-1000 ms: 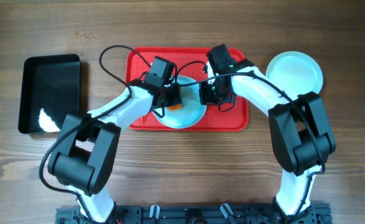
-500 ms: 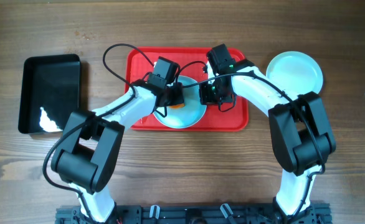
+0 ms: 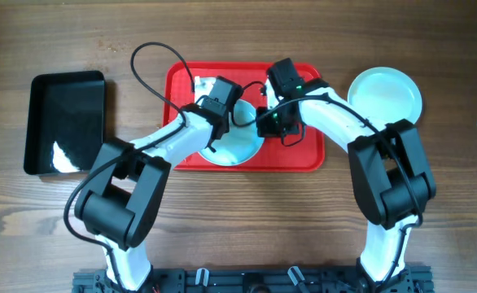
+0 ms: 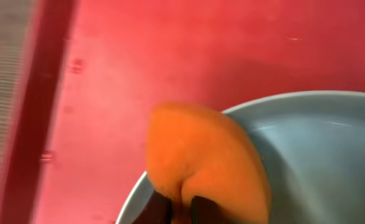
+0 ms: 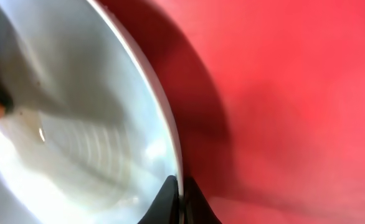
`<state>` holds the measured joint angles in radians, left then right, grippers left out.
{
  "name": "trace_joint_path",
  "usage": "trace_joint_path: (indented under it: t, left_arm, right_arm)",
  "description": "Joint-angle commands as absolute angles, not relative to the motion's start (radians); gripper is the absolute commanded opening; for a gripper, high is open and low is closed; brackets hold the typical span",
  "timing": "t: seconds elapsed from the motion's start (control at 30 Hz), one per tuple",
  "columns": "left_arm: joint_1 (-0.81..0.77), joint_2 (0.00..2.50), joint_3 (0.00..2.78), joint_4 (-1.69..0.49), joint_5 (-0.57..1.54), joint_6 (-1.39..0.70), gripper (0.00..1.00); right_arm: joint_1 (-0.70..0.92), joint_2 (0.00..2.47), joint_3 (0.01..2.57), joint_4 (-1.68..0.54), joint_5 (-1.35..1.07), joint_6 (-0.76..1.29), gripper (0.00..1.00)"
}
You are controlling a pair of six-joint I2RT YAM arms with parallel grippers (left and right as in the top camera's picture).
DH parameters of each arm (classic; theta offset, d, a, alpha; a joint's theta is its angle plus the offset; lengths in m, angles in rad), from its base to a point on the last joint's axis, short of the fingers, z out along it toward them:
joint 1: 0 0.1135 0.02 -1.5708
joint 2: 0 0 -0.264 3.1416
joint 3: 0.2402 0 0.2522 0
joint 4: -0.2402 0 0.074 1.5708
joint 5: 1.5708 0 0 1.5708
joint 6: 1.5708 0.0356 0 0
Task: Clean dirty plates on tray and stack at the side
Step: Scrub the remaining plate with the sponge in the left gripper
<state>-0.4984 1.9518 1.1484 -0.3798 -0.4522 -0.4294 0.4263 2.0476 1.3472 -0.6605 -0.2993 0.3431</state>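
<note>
Here my right gripper (image 5: 180, 198) pinches the plate (image 5: 76, 137) by its right rim to steady it, so my left gripper (image 4: 181, 210), clamped on the sponge (image 4: 201, 155), can scrub.

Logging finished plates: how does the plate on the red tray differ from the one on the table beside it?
The tray plate lies on the tray; the side plate sits on the table. The tray plate is handled: the right gripper pinches its rim and the left gripper holds an orange sponge on it; the side plate is untouched. The tray plate is partly hidden by arms; the side plate shows nearly whole. Both are round, pale mint.
</note>
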Motion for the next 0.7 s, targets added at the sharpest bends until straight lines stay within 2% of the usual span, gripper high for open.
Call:
trace_joint_path:
  t: [0.0,0.2,0.27,0.4,0.67]
  left_arm:
    - [-0.473,2.001,1.115,-0.407,-0.76,-0.419,0.04]
    - [-0.519,1.89,1.119,-0.413,-0.721,-0.426,0.04]
    - [-0.541,1.826,1.119,-0.412,-0.622,-0.426,0.04]
    - [-0.552,1.752,1.119,-0.396,-0.266,-0.457,0.04]
    - [-0.554,1.819,1.118,-0.416,-0.094,-0.549,0.04]
  right_arm:
    - [0.416,2.084,1.333,-0.696,-0.251,0.318,0.04]
    - [0.416,2.084,1.333,-0.694,-0.244,0.323,0.04]
    - [0.416,2.084,1.333,-0.693,-0.244,0.344,0.04]
    - [0.416,2.084,1.333,-0.693,-0.245,0.344,0.04]
    - [0.416,2.084,1.333,-0.693,-0.245,0.348,0.04]
